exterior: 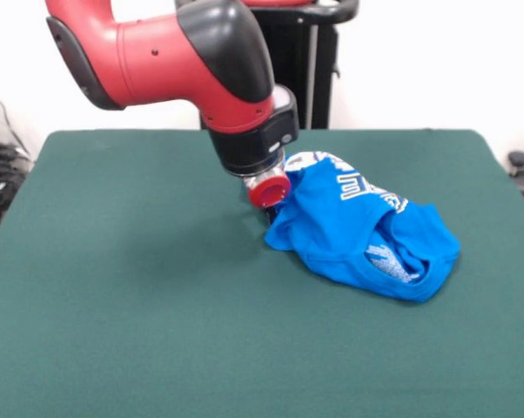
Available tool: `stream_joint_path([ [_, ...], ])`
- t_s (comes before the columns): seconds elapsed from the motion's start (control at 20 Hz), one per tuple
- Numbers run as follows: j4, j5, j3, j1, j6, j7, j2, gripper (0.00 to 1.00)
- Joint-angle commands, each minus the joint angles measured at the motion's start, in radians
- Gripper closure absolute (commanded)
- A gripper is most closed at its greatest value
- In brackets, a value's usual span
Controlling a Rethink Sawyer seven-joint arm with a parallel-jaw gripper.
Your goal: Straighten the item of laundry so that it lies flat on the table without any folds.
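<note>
I am watching the shirt (pixel 366 231) lying bunched right of the table's (pixel 114 287) centre. The gripper (pixel 269 193) is touching its edge, possibly pinching; grip state unclear. Dragging risks deeper folds.

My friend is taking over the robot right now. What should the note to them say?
Tool: down at the left edge of the T-shirt as the front view shows it; its tips are hidden, so open or shut cannot be told.
T-shirt: bunched in a crumpled heap on the green table, right of centre in this view, with white lettering showing on top.
Done: nothing visibly flattened yet.
Left: spread the whole shirt out so it lies flat with no folds.
</note>
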Motion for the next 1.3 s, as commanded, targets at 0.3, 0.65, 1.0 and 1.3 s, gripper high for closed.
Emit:
stream_joint_path([
  [0.3, 0.023, -0.045, 0.031, 0.076, -0.083, -0.100, 0.029, 0.00],
  [0.65, -0.015, -0.079, -0.013, 0.110, -0.109, -0.089, 0.035, 0.00],
  [1.0, -0.028, -0.100, -0.043, 0.129, -0.085, -0.083, -0.004, 0.00],
  [1.3, -0.036, -0.108, -0.059, 0.133, -0.098, -0.083, -0.013, 0.00],
])
